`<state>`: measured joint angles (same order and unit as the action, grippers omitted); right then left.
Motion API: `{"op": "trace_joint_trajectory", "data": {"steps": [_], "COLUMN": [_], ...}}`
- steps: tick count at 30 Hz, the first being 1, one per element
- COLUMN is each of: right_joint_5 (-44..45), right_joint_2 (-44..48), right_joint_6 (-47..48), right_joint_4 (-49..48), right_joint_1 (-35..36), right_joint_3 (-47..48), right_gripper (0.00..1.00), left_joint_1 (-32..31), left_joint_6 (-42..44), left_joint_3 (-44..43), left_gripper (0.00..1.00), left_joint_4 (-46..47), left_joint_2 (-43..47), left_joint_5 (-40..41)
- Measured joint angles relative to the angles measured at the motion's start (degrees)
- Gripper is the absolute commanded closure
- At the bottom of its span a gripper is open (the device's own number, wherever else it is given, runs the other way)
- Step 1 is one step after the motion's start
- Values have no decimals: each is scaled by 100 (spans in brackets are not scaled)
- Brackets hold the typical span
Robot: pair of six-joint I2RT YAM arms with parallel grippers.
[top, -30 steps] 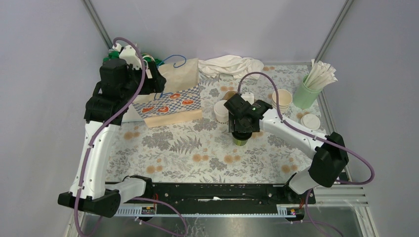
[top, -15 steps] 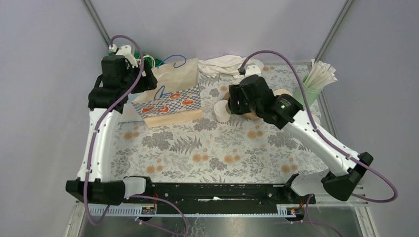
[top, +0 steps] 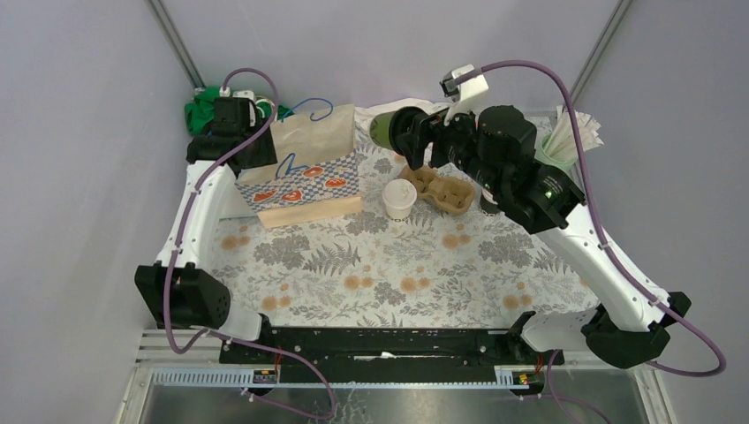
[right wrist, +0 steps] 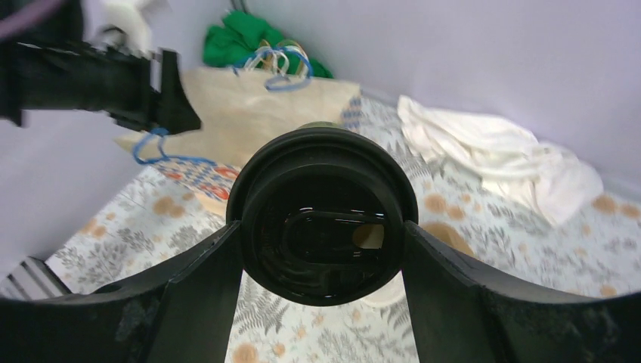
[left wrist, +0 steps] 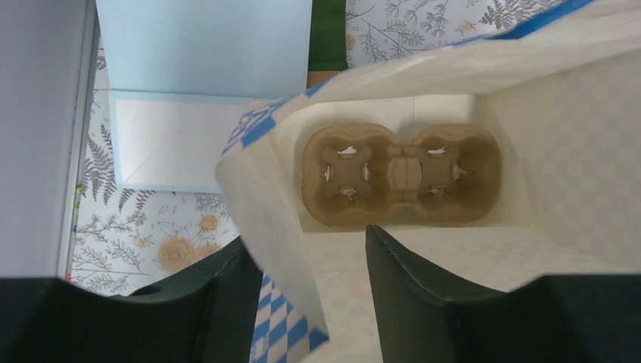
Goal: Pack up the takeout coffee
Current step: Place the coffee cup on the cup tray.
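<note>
My right gripper (top: 408,132) is shut on a green takeout coffee cup (top: 384,128) with a black lid (right wrist: 321,219). It holds the cup tipped on its side, high over the back of the table, just right of the paper bag (top: 309,168). A second cup with a white lid (top: 399,199) stands on the table beside a cardboard carrier (top: 446,190). My left gripper (left wrist: 306,238) is open and straddles the bag's left rim (left wrist: 264,197), one finger outside and one inside. Another carrier (left wrist: 401,174) lies at the bottom of the bag.
A white cloth (top: 415,110) lies at the back behind the held cup. A green cloth (top: 203,110) sits in the back left corner. A mint tumbler of straws (top: 570,137) stands at the right, partly behind my right arm. A light blue folder (left wrist: 196,76) lies left of the bag.
My right arm lifted the green cup off the table's middle, carried it back and left, and tipped it sideways. My left gripper moved onto the bag's rim and its jaws narrowed.
</note>
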<state>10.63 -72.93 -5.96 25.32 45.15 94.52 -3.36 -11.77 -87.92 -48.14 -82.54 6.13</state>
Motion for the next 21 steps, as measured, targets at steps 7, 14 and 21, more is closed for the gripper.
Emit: {"op": "trace_joint_trajectory", "data": {"steps": [7, 14, 21], "right_joint_5": [-909, -1888, -2149], "right_joint_2": [-358, -868, -1252], "right_joint_6": [232, 343, 688], "right_joint_4": [-361, -514, -396], "right_joint_1": [-9, 52, 302], "right_joint_3": [621, 1001, 1191], "right_gripper": [49, 52, 52], "left_joint_1": [0, -199, -739], "left_joint_6": [179, 326, 407], "left_joint_3": [-407, -951, -1410], "left_gripper": [100, 100, 100], "left_joint_4": [-291, -1012, -1908], "left_joint_2": [-289, 315, 914], "left_joint_5": [127, 17, -358]}}
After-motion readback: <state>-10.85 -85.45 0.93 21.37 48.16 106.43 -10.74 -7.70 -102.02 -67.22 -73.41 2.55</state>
